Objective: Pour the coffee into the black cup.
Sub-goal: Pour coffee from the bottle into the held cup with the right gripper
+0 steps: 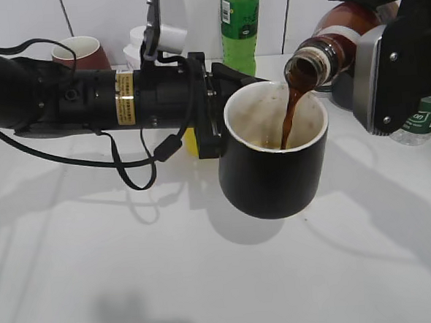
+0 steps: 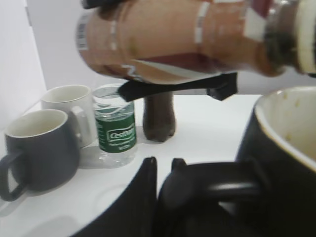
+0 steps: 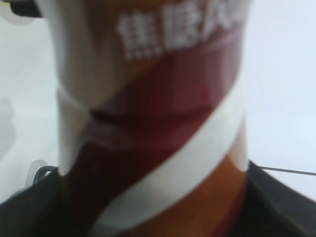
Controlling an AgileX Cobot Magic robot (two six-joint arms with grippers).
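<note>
Exterior view: rigid glossy black ceramic cup, handle clamped by left end effector; slippery, lightening brown plastic coffee bottle gripped mid-body by right end effector.

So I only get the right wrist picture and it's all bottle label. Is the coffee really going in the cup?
Observer: Yes. The exterior view shows a brown stream falling from the coffee bottle into the black cup.
Operator: Who's holding the cup?
Observer: The left gripper is at the cup's handle side, with the cup off the table.
Operator: Is there other stuff around?
Observer: The left wrist view shows a grey mug, a white mug and a small water bottle standing behind.
</note>
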